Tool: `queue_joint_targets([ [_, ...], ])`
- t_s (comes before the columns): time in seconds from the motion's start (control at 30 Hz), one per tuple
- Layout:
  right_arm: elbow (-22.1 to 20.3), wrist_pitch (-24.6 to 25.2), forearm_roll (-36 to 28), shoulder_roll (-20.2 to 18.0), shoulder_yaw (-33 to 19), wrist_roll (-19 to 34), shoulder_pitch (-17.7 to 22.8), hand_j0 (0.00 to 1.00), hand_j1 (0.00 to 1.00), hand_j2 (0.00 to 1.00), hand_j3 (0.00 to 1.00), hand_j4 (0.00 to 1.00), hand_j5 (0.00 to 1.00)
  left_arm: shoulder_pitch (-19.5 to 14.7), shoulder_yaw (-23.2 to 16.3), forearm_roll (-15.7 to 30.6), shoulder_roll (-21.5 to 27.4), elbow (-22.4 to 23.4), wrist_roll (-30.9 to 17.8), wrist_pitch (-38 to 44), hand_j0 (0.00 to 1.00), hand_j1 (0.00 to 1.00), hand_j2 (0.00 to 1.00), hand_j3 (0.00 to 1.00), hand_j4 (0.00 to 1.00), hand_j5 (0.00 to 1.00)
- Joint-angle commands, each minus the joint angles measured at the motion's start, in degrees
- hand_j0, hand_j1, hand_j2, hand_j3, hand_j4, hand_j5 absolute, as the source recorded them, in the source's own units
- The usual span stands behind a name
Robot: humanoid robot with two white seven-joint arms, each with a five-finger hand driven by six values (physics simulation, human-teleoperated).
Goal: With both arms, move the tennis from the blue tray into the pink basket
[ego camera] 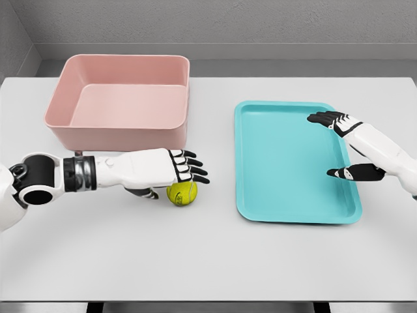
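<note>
The pink basket (124, 98) stands empty. To its right lies the blue tray (287, 163), also empty, with the right hand (342, 147) spread open over its far-right edge. In front of the basket, on the table (208, 261), the left hand (179, 168) hovers with fingers extended over the tennis ball (182, 193) (not gripping it, I judge). A careless nudge could roll the ball away.

Pink basket (117, 98) and blue tray (293, 163): smooth, matt plastic. Tennis ball (182, 193): fuzzy felt. Table (208, 261): plain matt surface.
</note>
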Motion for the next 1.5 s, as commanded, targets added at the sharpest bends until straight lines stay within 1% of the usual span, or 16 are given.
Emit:
queue_joint_targets([
  [0.0, 0.0, 0.2, -0.5, -0.1, 0.0, 0.0, 0.0, 1.0, 1.0, 1.0, 1.0, 1.0, 1.0, 0.0, -0.3, 0.3, 0.0, 0.2, 0.0, 0.1, 1.0, 1.0, 1.0, 1.0, 1.0, 1.0],
  [0.57, 0.2, 0.2, -0.5, -0.1, 0.0, 0.0, 0.0, 1.0, 1.0, 1.0, 1.0, 1.0, 1.0, 0.2, -1.1, 0.2, -1.5, 2.1, 0.0, 0.1, 1.0, 1.0, 1.0, 1.0, 1.0, 1.0],
  [0.63, 0.2, 0.2, -0.5, -0.1, 0.0, 0.0, 0.0, 1.0, 1.0, 1.0, 1.0, 1.0, 1.0, 0.2, -1.2, 0.2, -1.5, 2.1, 0.0, 0.1, 0.94, 0.94, 0.94, 0.94, 0.94, 0.94],
  [0.67, 0.2, 0.2, -0.5, -0.1, -0.1, 0.0, 0.0, 1.0, 1.0, 1.0, 1.0, 1.0, 1.0, 0.3, -1.3, 0.2, -1.5, 2.1, 0.0, 0.1, 0.88, 0.88, 0.88, 0.88, 0.88, 0.88],
  [0.7, 0.3, 0.2, -0.5, -0.1, -0.1, 0.0, 0.0, 1.0, 1.0, 1.0, 1.0, 1.0, 1.0, 0.2, -2.0, 0.2, -1.5, 2.1, 0.0, 0.1, 0.88, 0.88, 0.88, 0.88, 0.88, 0.88],
  [1.03, 0.6, 0.2, -0.4, -0.1, -0.4, 0.0, 0.0, 1.0, 1.0, 1.0, 1.0, 1.0, 1.0, 0.4, -2.3, 0.5, -1.5, 3.9, 0.0, 0.1, 0.88, 0.88, 0.88, 0.88, 0.88, 0.88],
  [1.17, 0.6, 0.2, -0.4, -0.2, -0.4, 0.0, 0.0, 1.0, 1.0, 1.0, 1.0, 1.0, 1.0, 0.4, -2.4, 0.3, -1.5, 3.9, -0.1, 0.1, 0.77, 0.77, 0.77, 0.77, 0.77, 0.77],
  [1.23, 0.6, 0.2, -0.4, -0.2, -0.4, 0.0, 0.0, 1.0, 1.0, 1.0, 1.0, 1.0, 1.0, 0.4, -2.5, 0.2, -2.2, 3.9, -0.1, 0.1, 0.76, 0.76, 0.76, 0.76, 0.76, 0.76],
  [1.4, 0.6, 0.2, -0.4, -0.2, -0.4, 0.0, 0.0, 1.0, 1.0, 1.0, 1.0, 1.0, 1.0, 0.4, -2.5, 0.3, -2.9, 3.9, -1.9, 0.1, 0.61, 0.61, 0.61, 0.61, 0.61, 0.61],
  [1.47, 0.6, 0.2, -0.4, -0.2, -0.4, 0.0, 0.0, 1.0, 1.0, 1.0, 1.0, 1.0, 1.0, 0.5, -2.4, 0.3, -2.9, 3.9, -1.9, 0.1, 0.59, 0.59, 0.59, 0.59, 0.59, 0.59],
])
